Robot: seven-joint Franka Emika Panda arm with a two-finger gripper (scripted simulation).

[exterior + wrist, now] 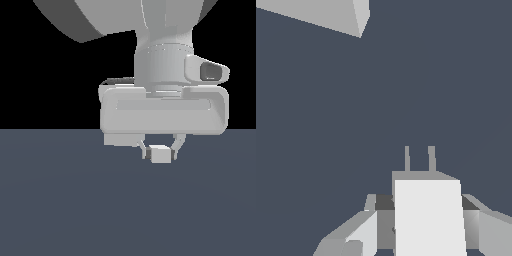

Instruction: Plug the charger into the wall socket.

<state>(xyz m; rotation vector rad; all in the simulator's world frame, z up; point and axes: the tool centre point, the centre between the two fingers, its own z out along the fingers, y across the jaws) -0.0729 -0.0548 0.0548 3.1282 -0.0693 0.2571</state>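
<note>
I see my tool (160,151) with its two fingers clamped on the charger (160,154), one on each side of the block, held clear above the tabletop (60,210). In the wrist view the charger (429,215) sits between the pads, and its two thin prongs (419,159) stick out ahead of the tool. The socket (331,15) shows there only as a pale corner far ahead of the tool and off to one side of the prongs, well apart from them; the exterior view shows only its lower part, below the left side of the hand.

To do this step well, I judge that I must first bring the prongs into line with the socket's centre, square to its face, and only then push straight in. Any tilt or sideways offset would likely jam the prongs against the plate. I'd keep the grip firm so the block doesn't twist in the fingers.

No brand, label or writing is readable on anything.
</note>
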